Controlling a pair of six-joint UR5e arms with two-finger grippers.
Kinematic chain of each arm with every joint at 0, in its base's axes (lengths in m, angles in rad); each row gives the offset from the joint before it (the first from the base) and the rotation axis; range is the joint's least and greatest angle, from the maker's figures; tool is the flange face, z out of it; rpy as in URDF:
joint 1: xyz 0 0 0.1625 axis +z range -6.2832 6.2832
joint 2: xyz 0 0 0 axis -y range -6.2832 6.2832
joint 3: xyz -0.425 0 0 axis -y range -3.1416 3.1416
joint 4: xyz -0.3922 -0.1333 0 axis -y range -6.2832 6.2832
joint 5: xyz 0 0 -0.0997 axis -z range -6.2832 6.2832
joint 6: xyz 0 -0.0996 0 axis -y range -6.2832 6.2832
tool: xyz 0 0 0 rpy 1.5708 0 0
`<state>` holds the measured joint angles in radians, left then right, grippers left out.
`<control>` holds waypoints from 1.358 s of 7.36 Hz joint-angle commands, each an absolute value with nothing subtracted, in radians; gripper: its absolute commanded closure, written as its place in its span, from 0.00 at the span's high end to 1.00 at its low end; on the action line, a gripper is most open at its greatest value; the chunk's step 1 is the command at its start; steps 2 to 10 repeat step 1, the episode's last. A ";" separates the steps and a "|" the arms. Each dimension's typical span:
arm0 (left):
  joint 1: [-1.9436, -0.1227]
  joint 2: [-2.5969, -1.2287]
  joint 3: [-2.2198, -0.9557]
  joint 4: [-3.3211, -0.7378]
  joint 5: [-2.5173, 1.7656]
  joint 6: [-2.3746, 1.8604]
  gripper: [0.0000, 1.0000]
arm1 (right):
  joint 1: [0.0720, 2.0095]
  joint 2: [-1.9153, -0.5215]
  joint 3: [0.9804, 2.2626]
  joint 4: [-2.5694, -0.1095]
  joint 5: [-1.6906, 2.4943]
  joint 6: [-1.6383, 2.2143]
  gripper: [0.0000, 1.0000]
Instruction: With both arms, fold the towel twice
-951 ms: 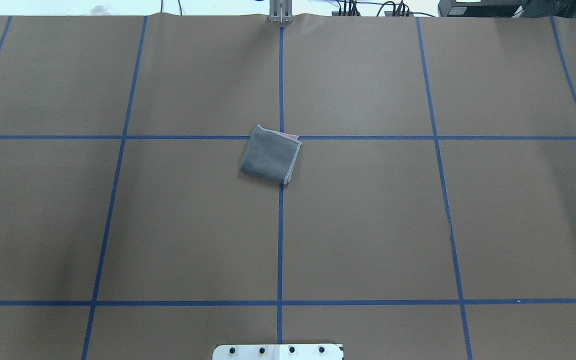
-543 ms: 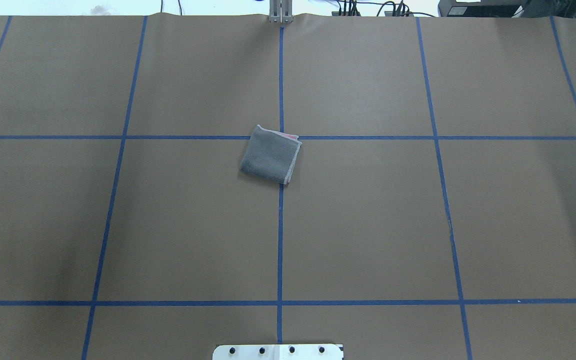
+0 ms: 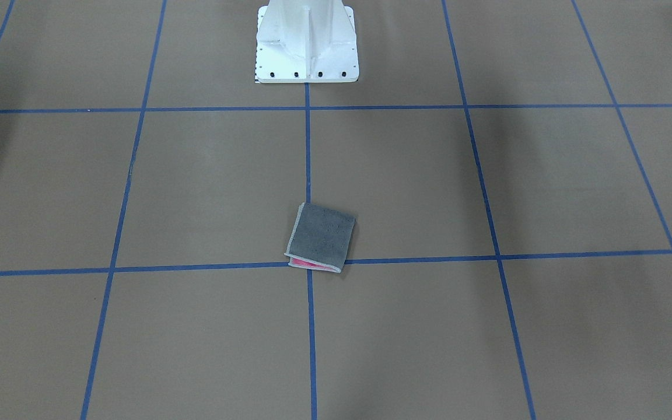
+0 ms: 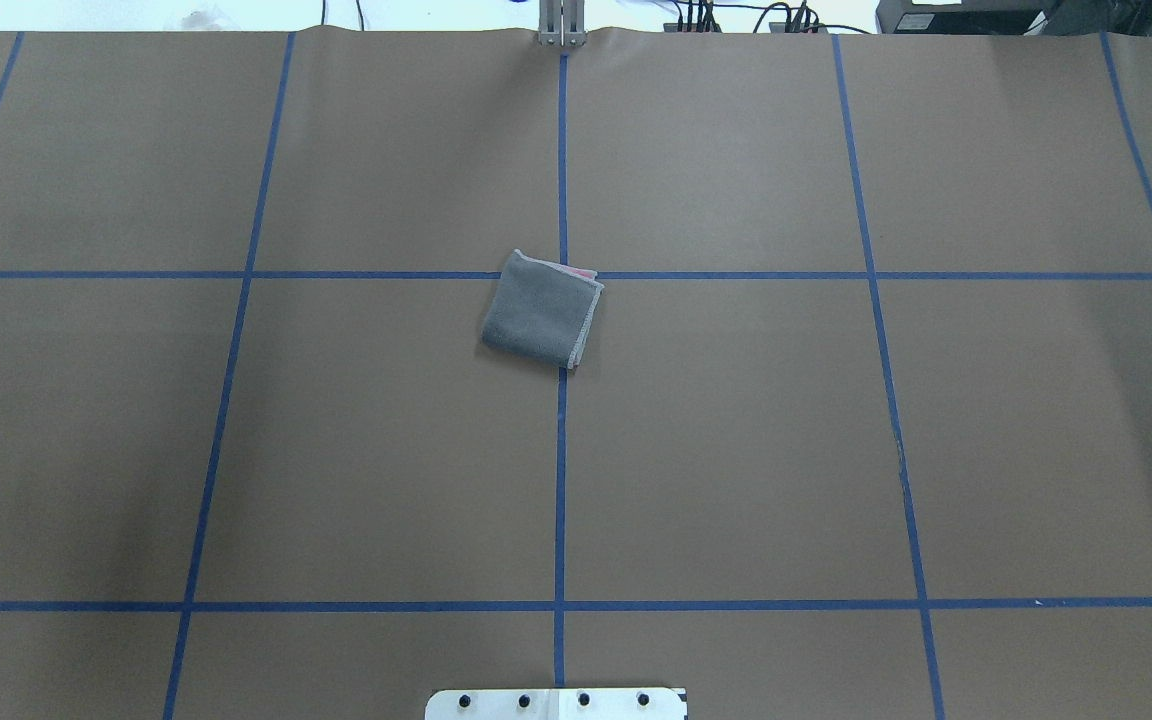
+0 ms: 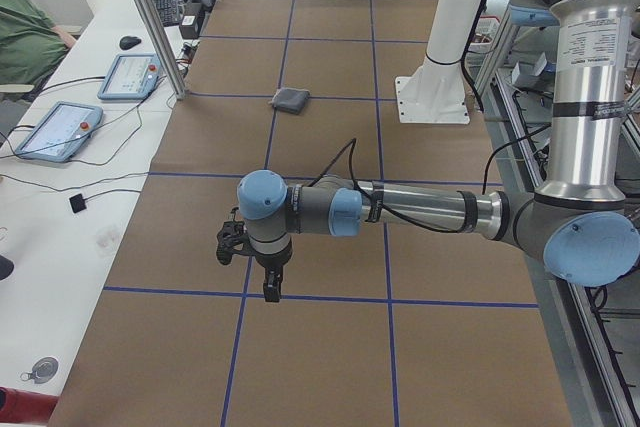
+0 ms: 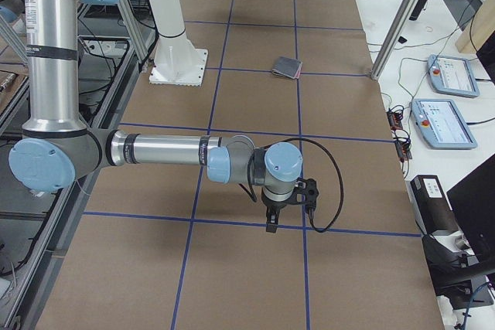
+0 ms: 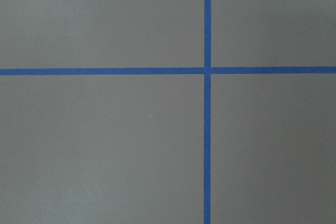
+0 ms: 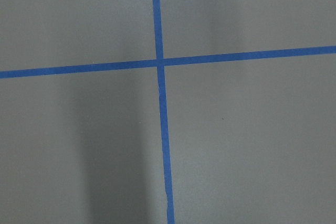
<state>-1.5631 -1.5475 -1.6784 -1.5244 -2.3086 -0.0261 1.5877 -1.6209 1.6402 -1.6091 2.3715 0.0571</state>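
Note:
The towel (image 4: 541, 312) lies folded into a small square at the table's middle, grey face up, with a pink strip showing at its far edge. It also shows in the front-facing view (image 3: 320, 236), the left side view (image 5: 290, 99) and the right side view (image 6: 286, 68). Both arms are far from it at the table's ends. The left gripper (image 5: 270, 295) points down over a tape line. The right gripper (image 6: 270, 226) does the same. I cannot tell whether either is open or shut. Both wrist views show only brown table and blue tape.
The white pedestal base (image 3: 307, 52) stands at the robot's side of the table (image 4: 736, 450). Blue tape lines grid the brown cover. Side benches hold tablets (image 5: 60, 130) (image 6: 445, 121). Metal posts (image 5: 150, 17) (image 6: 398, 25) stand at the table's far edge.

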 commanded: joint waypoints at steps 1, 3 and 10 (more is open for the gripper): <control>-1.563 -1.549 -1.678 -1.525 -2.310 -0.026 1.00 | 1.588 -1.620 1.640 -1.609 2.372 0.058 1.00; -1.563 -1.549 -1.678 -1.525 -2.310 -0.026 1.00 | 1.588 -1.620 1.640 -1.609 2.372 0.058 1.00; -1.563 -1.549 -1.678 -1.525 -2.310 -0.026 1.00 | 1.588 -1.620 1.640 -1.609 2.372 0.058 1.00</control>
